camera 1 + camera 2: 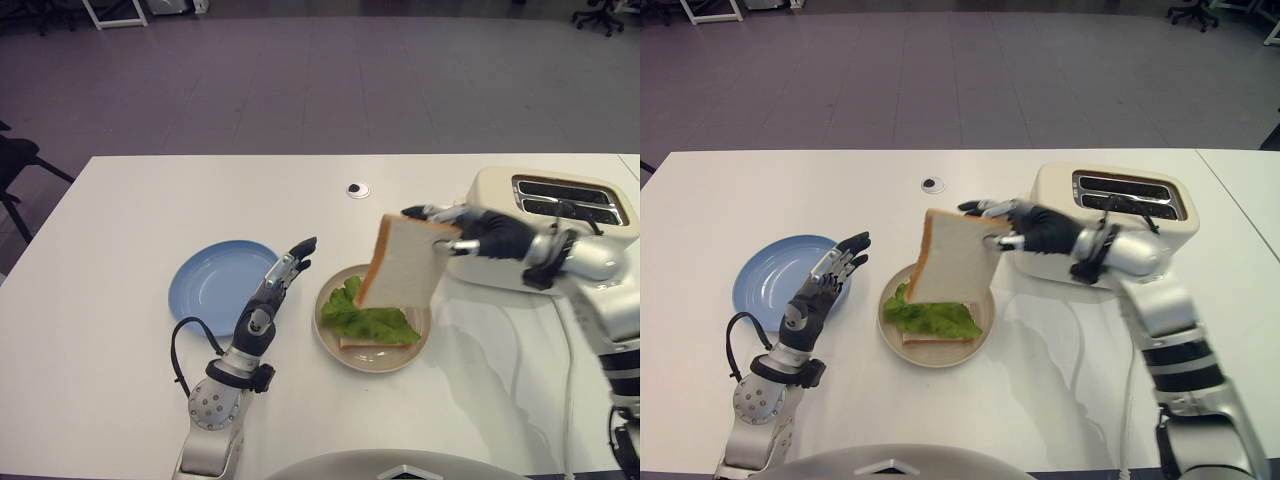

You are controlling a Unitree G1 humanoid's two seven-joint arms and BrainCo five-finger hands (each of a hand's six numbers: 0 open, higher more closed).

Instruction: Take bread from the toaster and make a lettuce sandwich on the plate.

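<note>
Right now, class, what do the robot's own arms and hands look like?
The left arm and right arm are silver-grey metal tubes with black bands at the wrists. The left hand is dark grey and silver. A black cable loop hangs beside its forearm, near a round perforated silver disc. The right hand is mostly black, with silver finger segments.

- Both views: stereo pair on the head, looking fwd & down at the bench (100, 200) from above, fairly near.
- R eye sits just right of L eye; scene lies further left in it.
- Shared: nearly everything, incl. bench top, toaster (490, 195), floor (320, 80) behind.
</note>
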